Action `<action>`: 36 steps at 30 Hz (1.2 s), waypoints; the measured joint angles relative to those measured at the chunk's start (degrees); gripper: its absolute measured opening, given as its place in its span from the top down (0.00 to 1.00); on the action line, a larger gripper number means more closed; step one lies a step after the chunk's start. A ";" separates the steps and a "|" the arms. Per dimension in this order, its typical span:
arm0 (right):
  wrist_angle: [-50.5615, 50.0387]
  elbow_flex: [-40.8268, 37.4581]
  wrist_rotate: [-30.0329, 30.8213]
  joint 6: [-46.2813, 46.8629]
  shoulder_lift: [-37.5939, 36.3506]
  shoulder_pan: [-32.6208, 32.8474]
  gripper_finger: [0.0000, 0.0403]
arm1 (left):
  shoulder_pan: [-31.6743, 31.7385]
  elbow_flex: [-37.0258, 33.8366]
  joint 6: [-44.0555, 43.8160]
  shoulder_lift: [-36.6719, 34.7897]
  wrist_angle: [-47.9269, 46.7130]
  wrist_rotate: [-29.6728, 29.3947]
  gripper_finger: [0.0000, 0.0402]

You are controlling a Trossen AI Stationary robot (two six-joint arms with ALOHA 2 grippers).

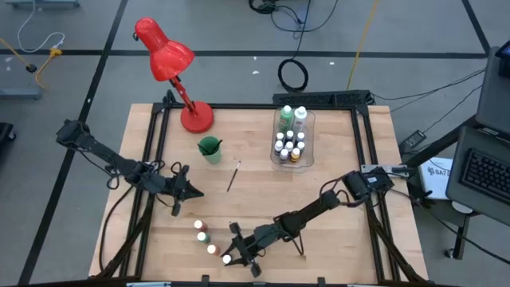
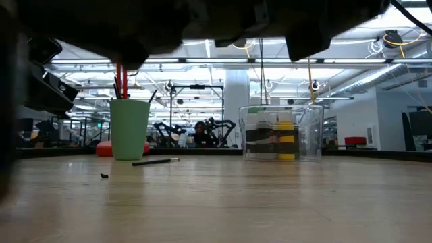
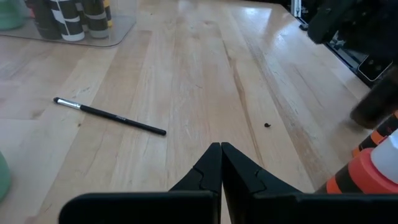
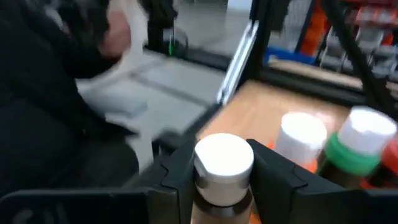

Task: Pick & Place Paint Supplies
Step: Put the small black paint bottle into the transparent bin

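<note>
Open wooden tabletop point(image 1: 335, 231) lies between the two arms, broken by one thin dark paintbrush point(image 1: 233, 176). Behind stand a green plastic cup point(image 1: 210, 148), red desk lamp point(image 1: 170, 68) and clear plastic bin point(image 1: 292, 135); small white-capped paint bottles point(image 1: 204, 234) crowd the front edge.

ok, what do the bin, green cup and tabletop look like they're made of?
Bin: clear, glossy plastic by the look; the bottles show through its walls. Green cup: opaque, matte, probably plastic or paper, can't tell which. Tabletop: light wood planks with visible grain and seams and a soft sheen, possibly sealed.
</note>
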 joint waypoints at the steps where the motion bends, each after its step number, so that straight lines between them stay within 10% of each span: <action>1: -2.76 -0.09 0.06 -0.80 -1.06 -0.13 0.72 | 0.00 0.00 0.00 0.00 0.02 -0.23 0.98; 16: -43.42 -7.63 9.46 -20.90 -46.11 -11.47 0.72 | 0.00 0.00 3.43 -0.02 0.41 -8.40 0.98; 25: -35.54 -38.64 2.94 -18.12 -73.00 -35.18 0.72 | 0.02 -0.02 7.19 -0.02 4.14 -13.58 0.98; 36: -23.15 -54.06 4.85 -18.57 -80.71 -49.72 0.72 | 0.07 -0.02 6.25 -0.01 6.82 -17.03 0.98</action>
